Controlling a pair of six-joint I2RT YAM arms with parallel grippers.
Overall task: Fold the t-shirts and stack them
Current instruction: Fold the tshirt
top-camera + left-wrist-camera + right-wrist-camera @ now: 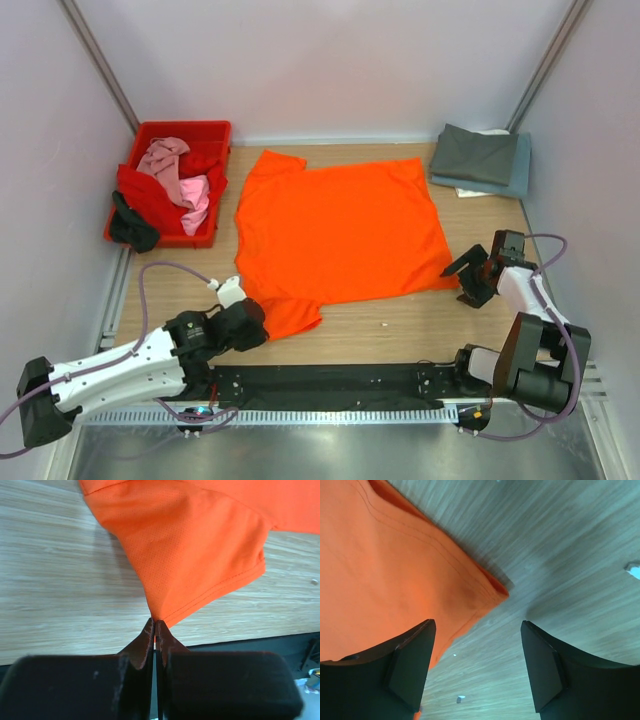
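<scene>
While the orange t-shirt (340, 230) lies spread flat in the middle of the table (400, 335), you have an arm at each of its near corners. The shirt's collar end points toward the left and its hem toward the right.

Your left gripper (154, 626) is closed, its two fingers pressed together with no gap. The lowest corner of the near sleeve's hem meets their tips. The sleeve seems to be nipped between them, though the tips themselves hide how much cloth is inside. The rest of that sleeve fans out on the wood beyond the fingers.

Your right gripper (476, 630) stands wide apart and has hold of nothing. It sits at the shirt's near right hem corner. From its wrist camera, the left finger lies over orange cloth and the right finger over bare wood, with the corner of the hem in front of the gap.

At the far left, a red crate (150, 133) holds a crumpled pink shirt (172, 160) and a red shirt (148, 195), with a dark cloth (135, 228) hanging over its near edge. At the far right, a folded dark grey shirt (475, 152) lies on a folded slate blue shirt (522, 172), well apart from the orange one.
</scene>
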